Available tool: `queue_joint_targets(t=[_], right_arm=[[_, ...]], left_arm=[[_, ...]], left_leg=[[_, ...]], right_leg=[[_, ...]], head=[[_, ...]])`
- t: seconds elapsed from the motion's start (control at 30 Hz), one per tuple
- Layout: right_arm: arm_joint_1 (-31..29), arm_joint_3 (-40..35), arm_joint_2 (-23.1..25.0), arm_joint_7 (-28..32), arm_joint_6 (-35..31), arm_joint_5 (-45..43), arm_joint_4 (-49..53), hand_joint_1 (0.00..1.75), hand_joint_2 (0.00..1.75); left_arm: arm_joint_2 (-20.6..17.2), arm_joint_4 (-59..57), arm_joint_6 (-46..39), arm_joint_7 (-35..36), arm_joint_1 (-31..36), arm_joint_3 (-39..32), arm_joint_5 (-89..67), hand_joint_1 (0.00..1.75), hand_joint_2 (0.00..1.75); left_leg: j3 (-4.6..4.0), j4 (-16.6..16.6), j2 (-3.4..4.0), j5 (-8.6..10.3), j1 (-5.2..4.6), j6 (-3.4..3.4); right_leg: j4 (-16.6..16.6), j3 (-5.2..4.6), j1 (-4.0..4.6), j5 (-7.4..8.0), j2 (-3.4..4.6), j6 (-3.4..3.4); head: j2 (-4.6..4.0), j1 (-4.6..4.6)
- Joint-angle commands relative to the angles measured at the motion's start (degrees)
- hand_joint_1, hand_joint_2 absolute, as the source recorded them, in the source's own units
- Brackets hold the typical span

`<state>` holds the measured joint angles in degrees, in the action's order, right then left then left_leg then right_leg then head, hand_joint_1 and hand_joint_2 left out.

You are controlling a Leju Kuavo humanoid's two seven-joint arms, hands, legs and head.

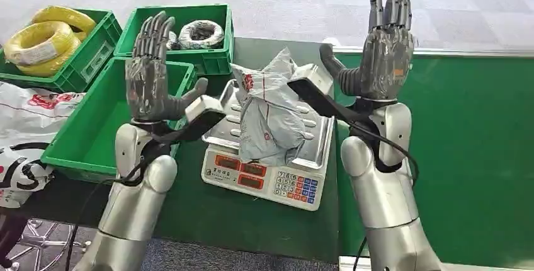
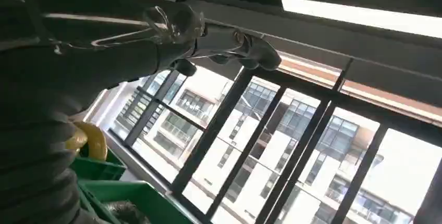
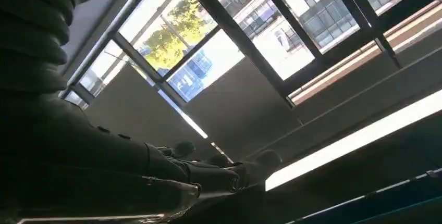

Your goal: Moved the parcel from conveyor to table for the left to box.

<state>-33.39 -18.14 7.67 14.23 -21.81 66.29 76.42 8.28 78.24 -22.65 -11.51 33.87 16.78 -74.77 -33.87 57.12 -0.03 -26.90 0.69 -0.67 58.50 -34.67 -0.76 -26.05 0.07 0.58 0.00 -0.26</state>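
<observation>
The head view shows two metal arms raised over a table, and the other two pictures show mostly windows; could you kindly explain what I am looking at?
These are a humanoid robot's two silver arms, seen from a camera high on its body. Its left hand and right hand are both raised, fingers straight and apart, holding nothing. Between them a crumpled grey parcel lies on the steel pan of a weighing scale with a keypad. The scale stands on a dark green table; the brighter green surface on the right appears to be the conveyor. To the left are green crates, one with yellow cable coils. The other two pictures come from cameras at the wrists; since the hands point up, they look at the ceiling and windows.
</observation>
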Motion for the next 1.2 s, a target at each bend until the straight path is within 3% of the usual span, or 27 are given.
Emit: queue_joint_targets(t=[0.03, 0.27, 0.47, 0.63, 0.67, 0.7, 1.0, 1.2], right_arm=[[11.42, -0.47, 0.14, 3.04, 1.48, -2.64, 8.14, 0.00, 1.75], [11.50, -0.53, 0.09, 3.14, 1.35, -2.57, 8.31, 0.00, 1.75], [13.95, -1.87, 0.37, 5.66, 3.66, -5.20, 5.98, 0.00, 1.75], [17.46, -4.13, -2.34, 9.39, 2.22, -9.27, 7.23, 0.00, 1.75], [17.60, -4.20, -2.45, 9.36, 2.17, -9.30, 7.48, 0.00, 1.75], [17.86, -4.36, -2.69, 9.24, 2.24, -9.39, 7.92, 0.00, 1.75], [19.31, -4.38, -3.86, 7.96, 2.37, -10.13, 10.24, 0.00, 1.75], [19.96, -4.22, -3.55, 6.68, 3.15, -9.45, 11.73, 0.00, 1.75]], left_arm=[[4.83, -52.64, 8.62, 11.24, 25.03, 21.48, -15.23, 0.00, 1.75], [4.81, -54.33, 7.00, 11.39, 25.09, 21.55, -15.23, 0.00, 1.75], [3.91, -60.42, 12.31, 12.90, 23.07, 32.39, -15.23, 0.00, 1.75], [3.73, -61.54, 14.68, 8.04, 21.16, 32.39, -13.73, 0.00, 1.75], [3.70, -61.37, 14.58, 7.46, 21.12, 32.42, -13.71, 1.45, 1.75], [3.69, -61.17, 14.59, 7.28, 21.16, 32.13, -13.58, 1.73, 1.75], [3.54, -59.06, 12.85, 6.98, 23.60, 30.78, -14.56, 1.75, 1.75], [2.40, -56.11, 10.97, 7.63, 26.71, 25.11, -14.26, 1.75, 1.75]], left_leg=[[0.09, -0.01, -0.87, 0.11, 0.10, 0.03], [0.18, -0.03, 0.10, -0.05, 0.02, 0.02], [0.22, -0.12, 0.18, -0.03, 0.01, 0.02], [0.32, -0.21, 0.16, -0.03, 0.03, 0.05], [0.28, -0.17, 0.19, -0.05, 0.03, 0.05], [0.23, -0.15, 0.19, -0.05, 0.01, 0.04], [0.13, -0.06, 0.03, -0.01, 0.00, 0.03], [0.07, 0.00, 0.10, -0.03, 0.00, 0.02]], right_leg=[[-0.13, 0.40, 0.11, -0.13, -0.87, -0.03], [-0.08, 0.24, 0.04, -0.04, 0.10, -0.05], [-0.11, 0.19, 0.02, 0.00, 0.21, -0.02], [-0.23, 0.34, 0.05, 0.02, 0.21, -0.02], [-0.19, 0.30, 0.05, 0.01, 0.23, -0.01], [-0.15, 0.24, 0.02, 0.00, 0.24, -0.01], [-0.08, 0.22, 0.02, 0.00, 0.10, -0.01], [0.00, 0.12, 0.01, 0.00, 0.15, -0.02]], head=[[0.00, -0.04], [0.00, -0.04], [0.00, -0.02], [0.00, -0.04], [0.00, -0.02], [0.00, -0.04], [0.00, -0.02], [0.00, -0.04]])
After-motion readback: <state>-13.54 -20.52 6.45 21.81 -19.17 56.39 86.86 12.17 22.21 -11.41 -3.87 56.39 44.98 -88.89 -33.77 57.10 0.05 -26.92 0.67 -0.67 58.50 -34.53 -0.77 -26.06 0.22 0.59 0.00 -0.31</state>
